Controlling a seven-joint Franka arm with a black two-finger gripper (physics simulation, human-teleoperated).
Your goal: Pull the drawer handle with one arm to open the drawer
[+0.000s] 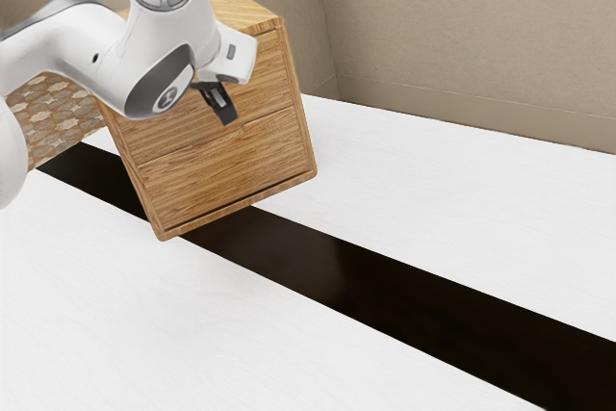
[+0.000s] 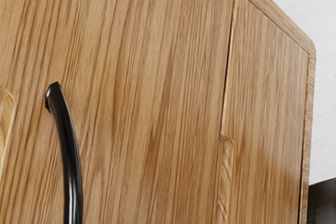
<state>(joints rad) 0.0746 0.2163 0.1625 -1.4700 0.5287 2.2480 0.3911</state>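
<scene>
A light wooden cabinet [image 1: 252, 26] stands at the back left of the table, with two stacked drawer fronts that sit flush with its frame. My gripper [image 1: 221, 103] hangs just in front of the upper drawer front [image 1: 269, 74], above the lower one [image 1: 231, 168]. In the wrist view a curved black handle [image 2: 68, 150] runs along the wood panel [image 2: 147, 103] close under my hand and off to one side. A seam [image 2: 228, 77] divides that panel from the neighbouring drawer front [image 2: 268, 119].
The table is white with a wide black stripe [image 1: 404, 305] running diagonally under the cabinet toward the exterior view's right. A beige wall [image 1: 462, 26] closes the back. A patterned panel [image 1: 48, 117] sits at the exterior view's left, behind my arm.
</scene>
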